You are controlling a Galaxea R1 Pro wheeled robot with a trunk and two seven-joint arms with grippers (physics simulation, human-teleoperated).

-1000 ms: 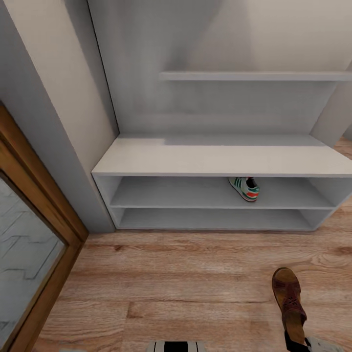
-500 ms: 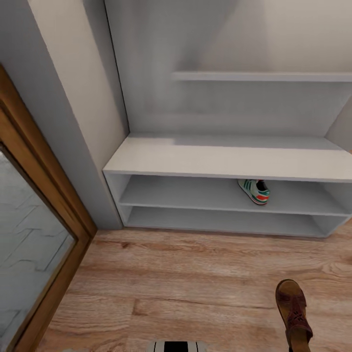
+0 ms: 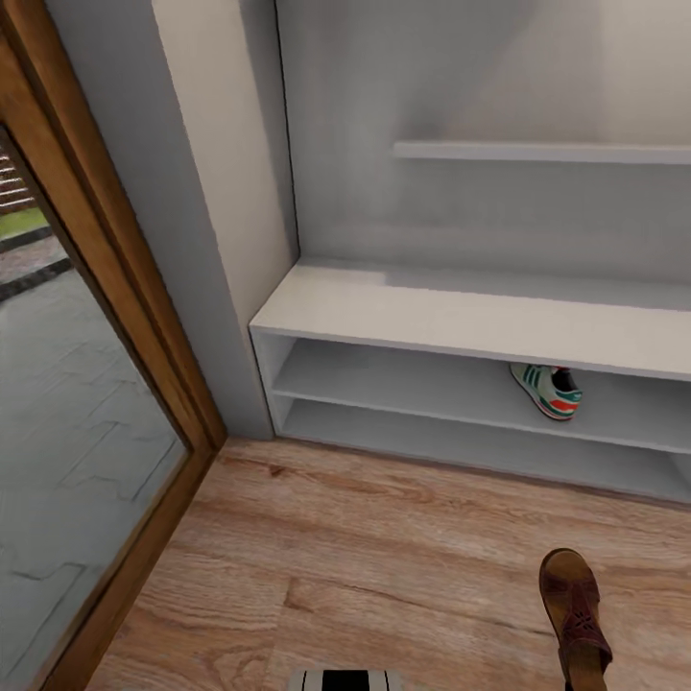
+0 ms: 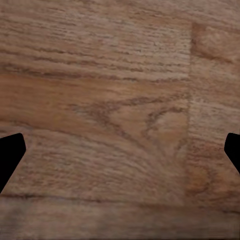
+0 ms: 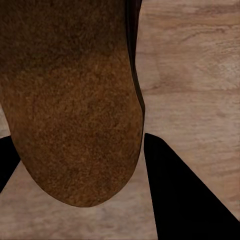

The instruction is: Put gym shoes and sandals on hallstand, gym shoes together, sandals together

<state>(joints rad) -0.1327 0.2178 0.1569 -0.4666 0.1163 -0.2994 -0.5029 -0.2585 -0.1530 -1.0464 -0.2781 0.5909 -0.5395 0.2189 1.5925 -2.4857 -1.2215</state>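
Item, right gripper (image 5: 82, 160): I had its two dark fingers set either side of the heel end of a sandal (image 5: 75, 100), clamped on it as far as I could judge, tan footbed facing the wrist camera and floor planks behind it. In the head view the same sandal (image 3: 574, 614) hung low at my right, toe pointing away from the gripper toward the hallstand (image 3: 461, 321), which stood well ahead of it. Item, left gripper (image 4: 120, 155): fingers spread wide, nothing between them, plain corridor floor (image 4: 115, 100) directly beyond. Item, one gym shoe (image 3: 547, 391): lying on the upper shelf of the hallstand, ahead of the right gripper and apart from it. The other gym shoe and other sandal I could not locate. Item, glazed door with wooden frame (image 3: 115, 317), close by on the left-gripper side; thin wall shelf (image 3: 537, 152) above the stand. Risks, as I judged them: the hold took the sandal by one end only, so it could swing or slip out while the base drove; the toe could catch the flat top's front edge on entry; a careless placement could knock the gym shoe or leave no room beside it.
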